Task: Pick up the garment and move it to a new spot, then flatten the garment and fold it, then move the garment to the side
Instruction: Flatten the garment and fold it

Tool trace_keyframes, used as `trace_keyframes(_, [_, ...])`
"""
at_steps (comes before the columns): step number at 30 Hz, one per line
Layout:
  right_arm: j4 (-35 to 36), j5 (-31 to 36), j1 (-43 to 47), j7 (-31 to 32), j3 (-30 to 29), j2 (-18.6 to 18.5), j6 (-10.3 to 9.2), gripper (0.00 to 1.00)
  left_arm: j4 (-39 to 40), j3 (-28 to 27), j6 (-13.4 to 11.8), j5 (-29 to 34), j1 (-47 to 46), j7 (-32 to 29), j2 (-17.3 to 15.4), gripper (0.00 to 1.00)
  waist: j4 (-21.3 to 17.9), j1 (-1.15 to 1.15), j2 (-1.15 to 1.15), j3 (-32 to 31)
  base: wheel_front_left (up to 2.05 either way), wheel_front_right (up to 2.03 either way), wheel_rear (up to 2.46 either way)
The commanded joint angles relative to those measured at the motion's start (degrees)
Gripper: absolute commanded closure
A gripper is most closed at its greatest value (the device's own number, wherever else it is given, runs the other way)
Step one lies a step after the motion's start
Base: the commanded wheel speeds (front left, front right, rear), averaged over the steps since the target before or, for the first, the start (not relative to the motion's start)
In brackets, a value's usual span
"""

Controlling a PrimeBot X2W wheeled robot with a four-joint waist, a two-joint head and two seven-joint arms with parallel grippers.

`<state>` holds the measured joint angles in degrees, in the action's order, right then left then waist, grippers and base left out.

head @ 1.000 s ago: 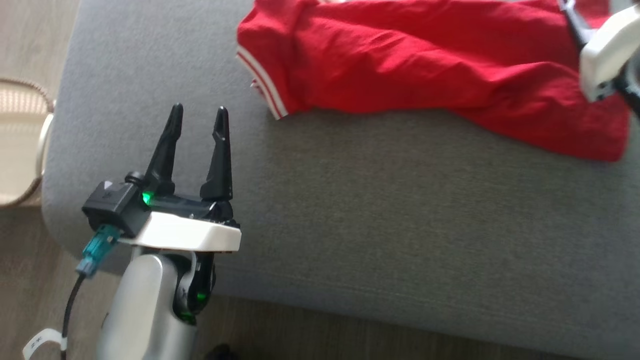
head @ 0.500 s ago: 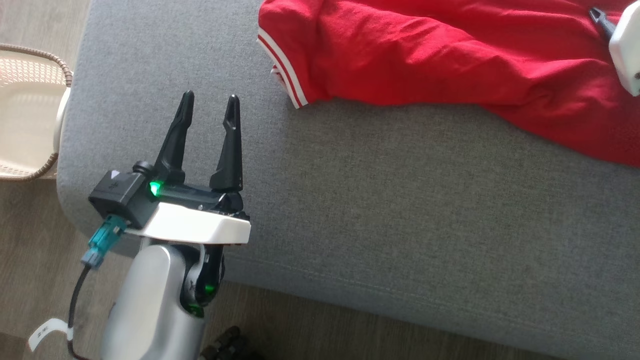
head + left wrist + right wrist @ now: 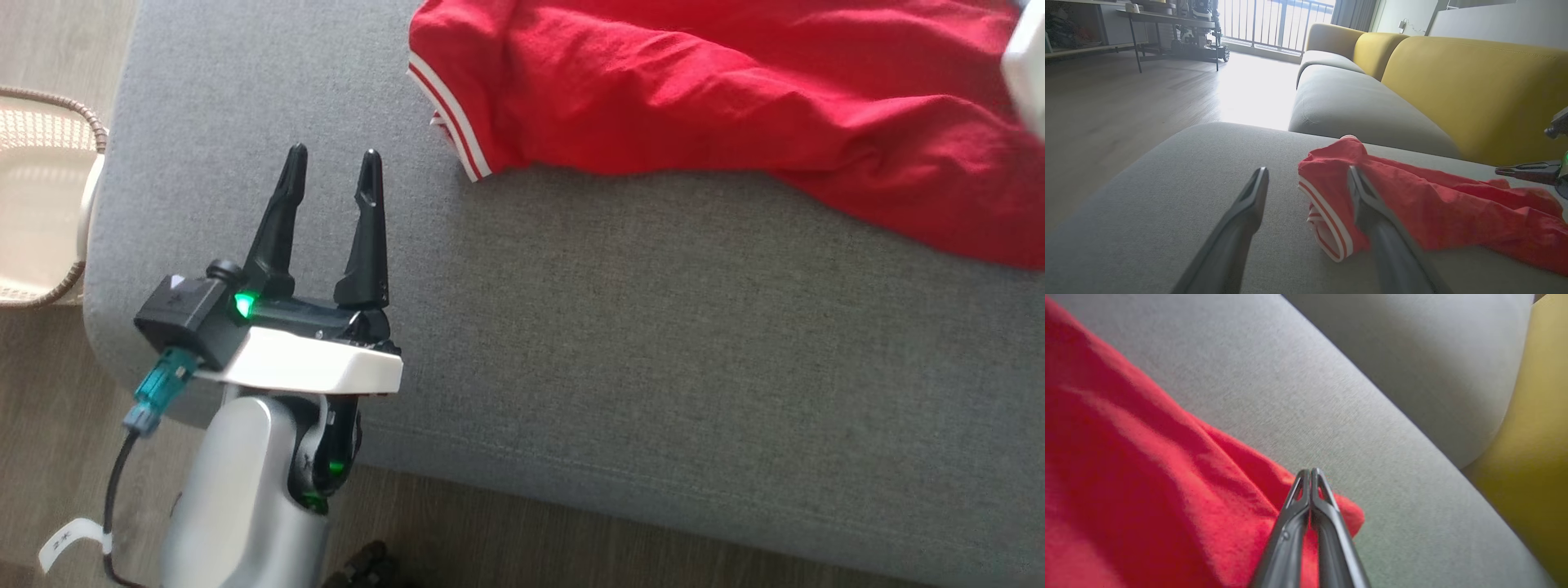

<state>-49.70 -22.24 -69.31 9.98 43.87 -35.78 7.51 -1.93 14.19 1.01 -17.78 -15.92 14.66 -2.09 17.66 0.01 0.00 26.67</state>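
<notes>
Garment (image 3: 735, 106) on grey cushion (image 3: 653, 367) — yellow backrest (image 3: 1474, 90)

Before the red garment (image 3: 735, 98) the grey cushion (image 3: 653, 367) lies bare and open; behind it stands the yellow backrest (image 3: 1474, 90).

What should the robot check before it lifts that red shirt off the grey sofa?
1. Right end effector shut: ok.
2. Red shirt caught between its fingers: cannot tell.
3. Left end effector open, apart from the cloth: ok.
4. Shirt lying flat: not ok, it is rumpled.
5. Bare grey seat cushion free for a new spot: ok.
</notes>
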Motion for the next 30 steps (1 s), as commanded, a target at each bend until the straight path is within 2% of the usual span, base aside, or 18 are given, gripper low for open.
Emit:
trace_keyframes(1, [0.6, 0.5, -2.1, -1.7, -0.4, -0.4, -0.02, 1.0, 1.8, -2.2, -0.1, 0.2, -1.6, 0.3, -0.8, 0.0, -0.1, -0.01, 0.0, -0.3, 0.0, 0.0, 0.0])
trace_keyframes(8, [-2.6, 0.9, -4.3, -6.5, -1.6, 0.2, -0.02, 1.0, 1.7, -2.5, -0.2, 0.0, -1.2, 0.3, -0.8, 0.0, 0.0, -0.01, 0.0, -1.7, 0.0, 0.0, 0.0])
trace_keyframes(12, [-3.7, -0.2, -4.0, -12.8, -5.7, 1.9, -0.02, 1.0, 1.9, -3.6, -0.5, 0.3, -0.2, 0.3, -0.8, 0.0, -0.8, -0.01, 0.0, -3.9, 0.0, 0.0, 0.0])
trace_keyframes(17, [-2.7, -0.4, -1.1, -20.8, -11.1, 4.8, -0.02, 1.0, 2.3, -6.6, -0.2, 1.6, 1.0, 0.3, -0.8, 0.0, -3.9, -0.01, 0.0, -7.4, 0.0, 0.0, 0.0])
trace_keyframes(24, [6.2, 0.9, 8.1, -24.6, -21.3, 8.3, -0.02, 1.0, 2.8, -10.4, 0.3, 3.3, 2.9, 0.3, -0.8, 0.0, -9.1, -0.01, 0.0, -11.5, 0.0, 0.0, 0.0])
trace_keyframes(27, [12.4, 2.3, 15.0, -24.8, -28.2, 10.4, -0.02, 1.0, 2.6, -11.1, 0.3, 3.9, 3.9, 0.3, -0.8, 0.0, -10.8, -0.01, 0.0, -12.9, 0.0, 0.0, 0.0])
trace_keyframes(30, [19.7, 5.4, 23.2, -24.9, -36.0, 14.0, -0.02, 1.0, 2.1, -11.4, 0.3, 4.3, 5.0, 0.3, -0.8, 0.0, -12.3, -0.01, 0.0, -14.1, 0.0, 0.0, 0.0])
